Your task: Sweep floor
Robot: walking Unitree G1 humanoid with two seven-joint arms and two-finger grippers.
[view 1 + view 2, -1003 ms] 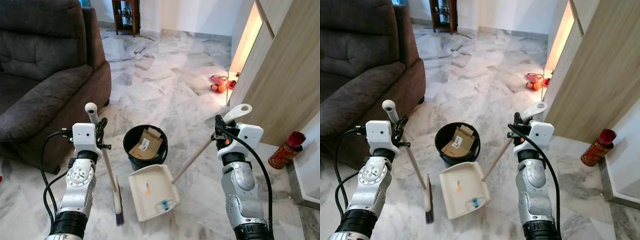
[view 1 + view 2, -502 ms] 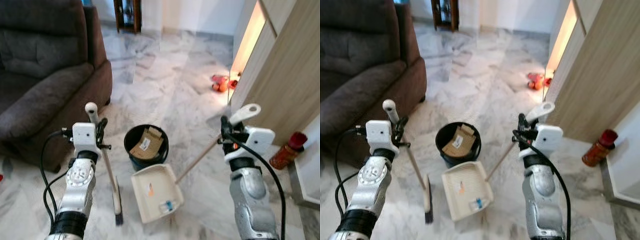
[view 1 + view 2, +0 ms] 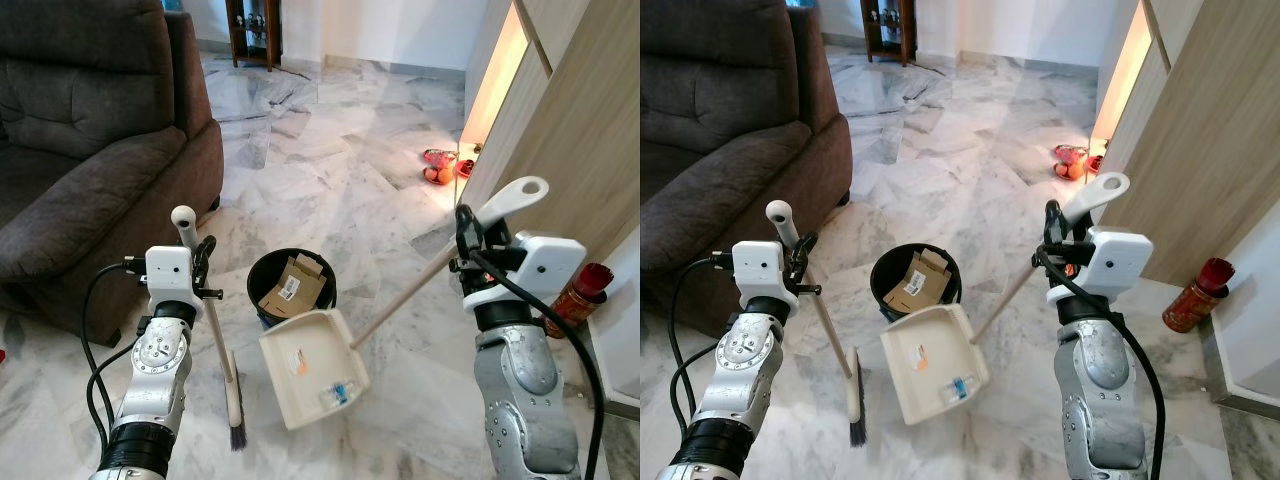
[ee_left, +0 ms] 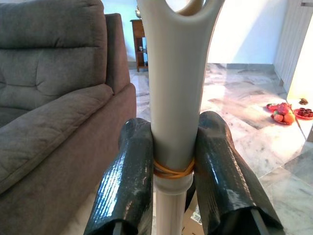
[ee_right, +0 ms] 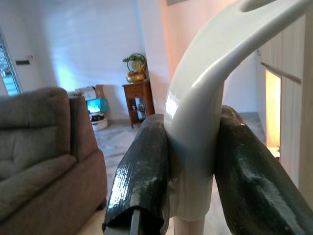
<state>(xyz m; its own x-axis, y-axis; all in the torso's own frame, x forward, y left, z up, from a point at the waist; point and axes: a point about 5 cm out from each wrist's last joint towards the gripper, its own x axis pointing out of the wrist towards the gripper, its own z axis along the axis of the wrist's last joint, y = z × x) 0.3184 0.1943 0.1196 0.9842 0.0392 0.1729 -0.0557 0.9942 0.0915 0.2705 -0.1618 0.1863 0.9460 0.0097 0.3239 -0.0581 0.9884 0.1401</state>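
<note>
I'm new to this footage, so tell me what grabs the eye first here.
The cream dustpan, holding bits of litter, is tipped beside the black bin of cardboard at centre floor, its long handle clamped in the right gripper. The left gripper holds the broom upright near the dark sofa.

Can't ID small bits in dustpan (image 3: 312, 362) from here, and bin (image 3: 291, 287) front rim hidden behind pan's raised back edge.
</note>
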